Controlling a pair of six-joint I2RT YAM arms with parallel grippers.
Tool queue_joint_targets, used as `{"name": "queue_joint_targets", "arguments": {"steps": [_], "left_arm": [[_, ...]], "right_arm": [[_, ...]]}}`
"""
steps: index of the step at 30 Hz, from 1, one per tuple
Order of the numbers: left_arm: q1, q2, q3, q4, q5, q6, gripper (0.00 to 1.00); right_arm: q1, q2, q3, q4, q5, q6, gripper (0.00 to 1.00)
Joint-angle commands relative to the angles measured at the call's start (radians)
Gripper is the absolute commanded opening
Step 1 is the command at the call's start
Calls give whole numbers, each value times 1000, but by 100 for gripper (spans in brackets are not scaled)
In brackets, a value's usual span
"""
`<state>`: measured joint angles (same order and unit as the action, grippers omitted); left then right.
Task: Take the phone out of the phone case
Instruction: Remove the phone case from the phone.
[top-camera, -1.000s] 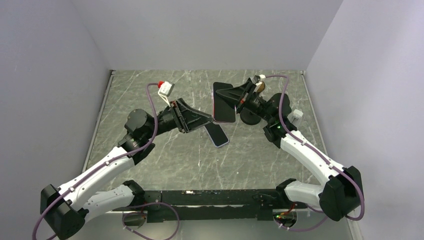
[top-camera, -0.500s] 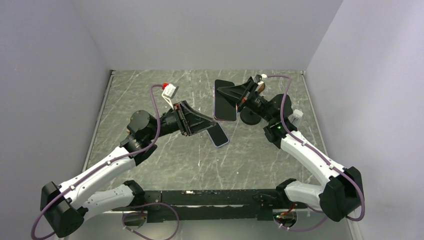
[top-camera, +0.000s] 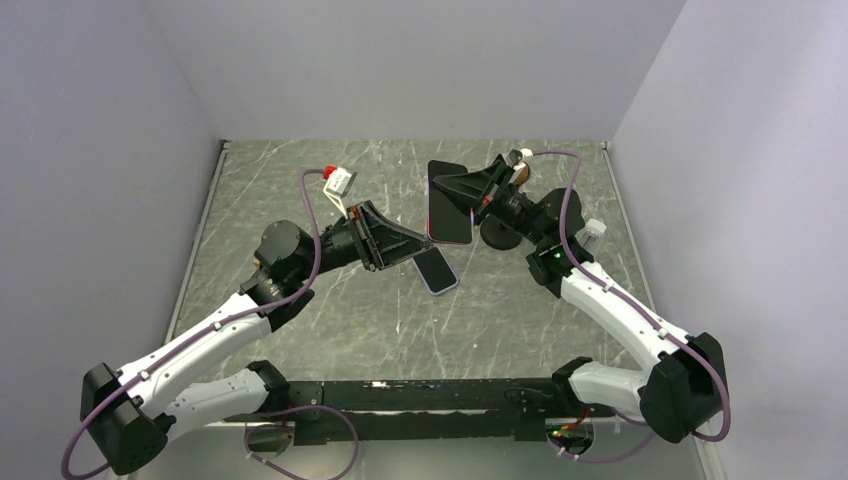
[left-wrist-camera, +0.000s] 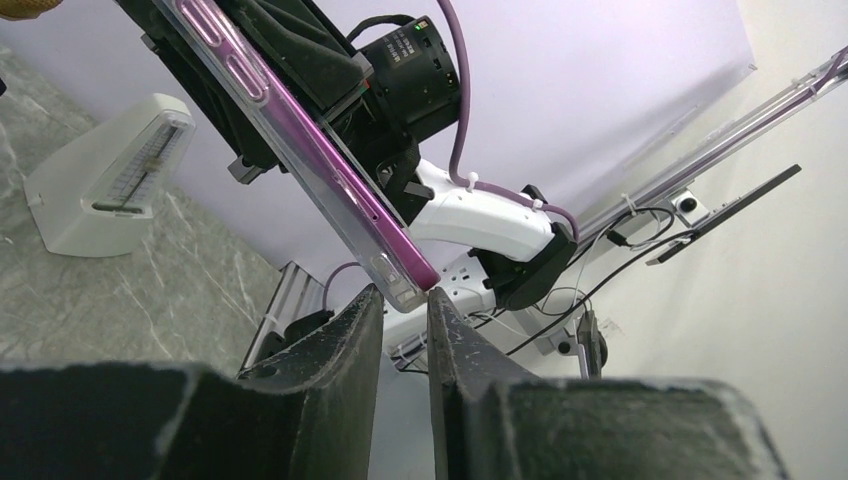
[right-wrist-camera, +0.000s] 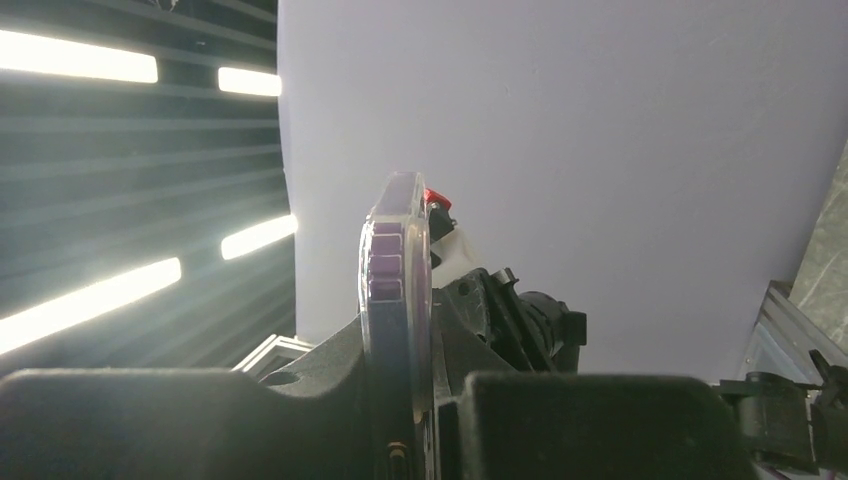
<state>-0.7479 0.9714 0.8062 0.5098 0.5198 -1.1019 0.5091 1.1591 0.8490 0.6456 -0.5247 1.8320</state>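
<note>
The phone (top-camera: 449, 205), screen towards the top camera, stands raised above the table in the clear phone case. My right gripper (top-camera: 455, 190) is shut on its right side. In the right wrist view the cased phone (right-wrist-camera: 397, 260) shows edge-on with a purple edge, clamped in my right gripper (right-wrist-camera: 400, 335). In the left wrist view the phone's purple edge (left-wrist-camera: 330, 170) sits inside the phone case (left-wrist-camera: 250, 95). My left gripper (top-camera: 424, 250) is at the lower left corner. Its nearly closed tips (left-wrist-camera: 404, 292) are closing around the case's corner.
A second phone (top-camera: 438, 272) lies flat on the grey marbled table (top-camera: 300, 190), right under my left gripper's tip. A small white block (top-camera: 595, 232) sits by the right arm and also shows in the left wrist view (left-wrist-camera: 110, 185). White walls close in on three sides.
My left gripper has nearly closed at the cased phone's lower corner. My right gripper has lifted the phone slightly.
</note>
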Motion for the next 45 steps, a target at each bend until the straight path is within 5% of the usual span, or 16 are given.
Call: {"name": "queue_joint_targets", "arguments": {"steps": [1,18,39,45], "left_arm": [[-3,9,46,-44,-20,51,25],[4,48,73,-314,-108,203,19],[78,36,-73,-279,-124,-9,4],[78,66,11,-422,-123,-29,5]], "right_arm": [[15,-28,66,105,-1,33,0],[58,-13,89,223,17,121,0],[124,10,65,360,59,191,0],[128,14,101,277,9,90,0]]}}
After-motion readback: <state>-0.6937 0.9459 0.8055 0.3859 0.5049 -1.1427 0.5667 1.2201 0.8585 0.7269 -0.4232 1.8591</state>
